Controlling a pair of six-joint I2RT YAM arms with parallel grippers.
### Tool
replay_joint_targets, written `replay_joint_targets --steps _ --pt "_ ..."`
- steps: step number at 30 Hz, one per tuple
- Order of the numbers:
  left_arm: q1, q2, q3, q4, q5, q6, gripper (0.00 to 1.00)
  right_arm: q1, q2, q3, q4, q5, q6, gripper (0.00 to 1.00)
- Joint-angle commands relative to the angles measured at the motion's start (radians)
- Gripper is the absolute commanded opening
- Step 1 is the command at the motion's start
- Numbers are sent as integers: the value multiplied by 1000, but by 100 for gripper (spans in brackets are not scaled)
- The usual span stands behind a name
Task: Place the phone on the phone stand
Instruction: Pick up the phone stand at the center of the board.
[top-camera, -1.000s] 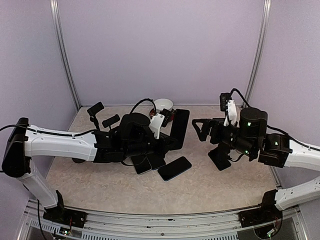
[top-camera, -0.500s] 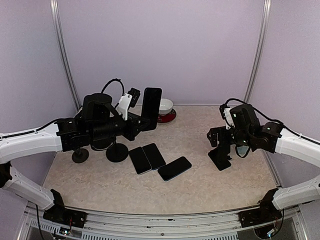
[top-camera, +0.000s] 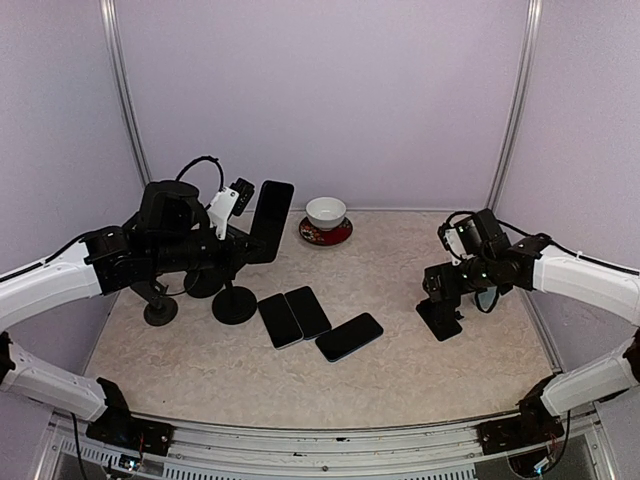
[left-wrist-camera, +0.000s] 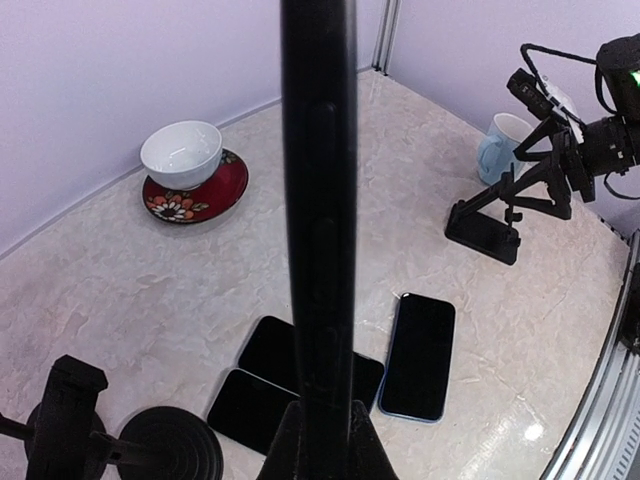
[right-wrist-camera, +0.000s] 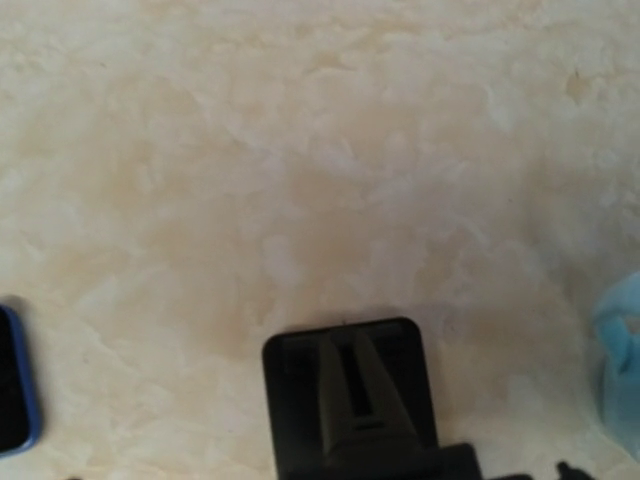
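Left claw (left-wrist-camera: 322, 446) is clamped on the lower end of a phone (top-camera: 271, 220) and holds it upright in the air over the left side of the counter (top-camera: 400, 390). In the left wrist view the phone shows only its thin edge, and it crosses the picture from bottom to top. Below it and a little to its left, round stands (top-camera: 234, 303) with black disc bases are on the counter. The phone is not seated in any of them.

On the right side, the right claw (top-camera: 443, 282) has its jaws wide apart. It hangs just over a square stand (top-camera: 438, 318), which is black and has a flat base. I cannot tell if the claw touches this stand. The right wrist view looks straight down on that base. A pale blue mug (left-wrist-camera: 497, 148) stands just behind the square stand, near the right wall.

In the middle of the counter two dark phones (top-camera: 281, 320) lie flat, side by side and touching. A blue phone (top-camera: 349, 337) lies flat just to their right, turned at another angle. At the back, near the wall, a white bowl (top-camera: 326, 210) sits on a red saucer (top-camera: 327, 240).
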Motion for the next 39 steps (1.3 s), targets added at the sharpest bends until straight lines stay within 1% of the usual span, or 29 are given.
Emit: replay_joint_targets --steps 1,4,7,10,12,21,24,27,28,35,39 --pt "19 -56 5 19 6 59 0 -31 36 23 -1 -18 -23 100" --pt "23 -93 -55 83 18 67 0 -45 58 24 10 -18 -32 100" --pt "61 -129 -129 156 65 59 0 -49 83 33 16 -20 -38 100" --pt "89 -138 -151 179 80 46 0 -51 106 43 10 -19 -40 100" --pt "95 -136 -157 187 87 45 0 -51 112 43 8 -14 -37 98" --pt "125 -140 -165 202 89 29 0 -51 111 36 2 11 -35 82" --pt "129 -136 -166 203 93 25 0 -51 116 36 4 7 -35 74" --pt "132 -132 -165 202 95 23 0 -51 114 39 8 7 -34 63" --pt "132 -131 -165 202 94 23 0 -51 112 39 10 7 -33 62" --pt "144 -129 -166 203 93 19 0 -51 98 108 16 -2 -18 55" --pt "154 -127 -166 205 97 14 0 -51 117 180 28 9 -14 54"
